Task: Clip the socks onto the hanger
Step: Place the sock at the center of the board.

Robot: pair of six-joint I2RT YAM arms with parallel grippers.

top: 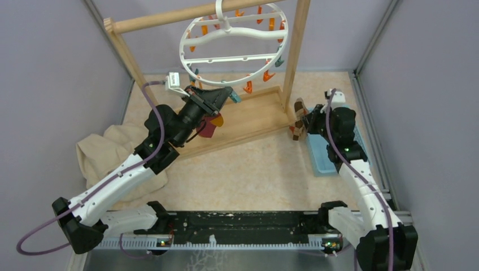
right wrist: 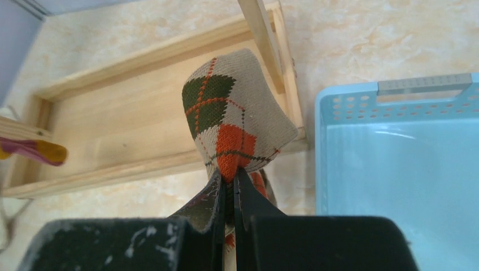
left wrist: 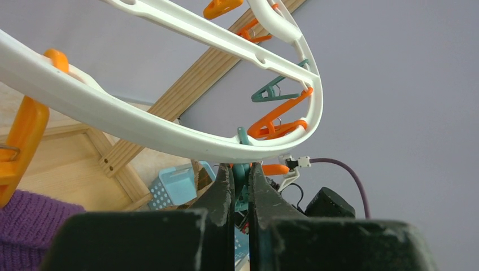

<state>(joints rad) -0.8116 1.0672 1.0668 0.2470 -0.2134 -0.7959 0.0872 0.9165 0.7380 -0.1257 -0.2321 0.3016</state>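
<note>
My left pincer [left wrist: 241, 168] is closed on a teal clip [left wrist: 242, 179] at the near edge of the hanger [left wrist: 113, 110]. The clip is pinched between both fingers just under the white ring. The hanger hangs by its hook from the top rail of the wooden stand [top: 298, 51], tilted, with orange and teal clips dangling around its rim.

The purple sock [top: 208, 129], with its orange toe, hangs below that same near edge, just beside my left pincer and above the stand's base board. The left wrist view shows its knit close under an orange clip [left wrist: 22, 141], but I cannot tell whether that clip is holding it.

My right pincer [right wrist: 230, 179] is closed on the tan sock [right wrist: 237, 107], gripping it low so that the argyle end stands up above the fingertips. It is raised over the bench [top: 254, 175] at the right foot of the stand, between the base board and the blue tray [top: 319, 164]. It is well apart from the hanger and touches none of the clips.

A beige cloth [top: 104, 152] lies heaped at the left of the bench, partly under my left arm.
</note>
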